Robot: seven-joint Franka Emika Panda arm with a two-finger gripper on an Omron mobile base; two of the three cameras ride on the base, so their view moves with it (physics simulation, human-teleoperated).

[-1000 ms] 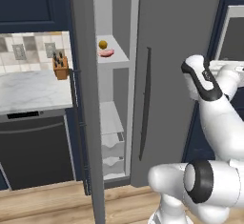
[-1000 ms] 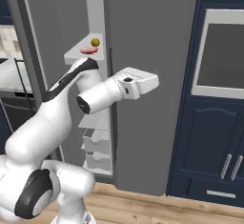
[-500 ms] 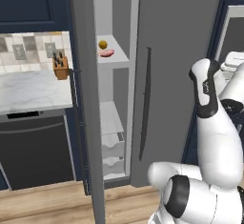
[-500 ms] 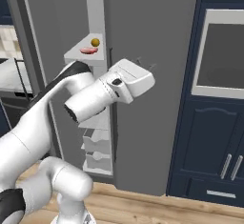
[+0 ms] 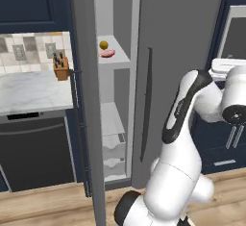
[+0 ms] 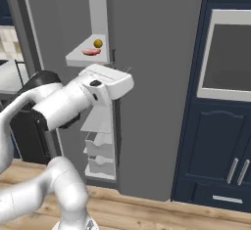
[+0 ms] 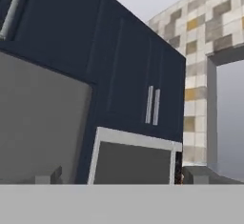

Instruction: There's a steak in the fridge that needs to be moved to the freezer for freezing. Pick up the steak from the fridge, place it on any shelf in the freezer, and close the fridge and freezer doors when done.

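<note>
Swinging toward the frame's left edge, closer to the steak [image 5: 106,53] at upper left, the gripper [image 6: 128,70] is being carried wide open and empty.

Arm swings left, toward the open section

In the left base view the white arm [image 5: 185,109] now sits further left than before; in the right base view its hand [image 6: 105,83] sits lower and closer to the steak [image 6: 91,52] shelf [image 6: 78,57].
</note>
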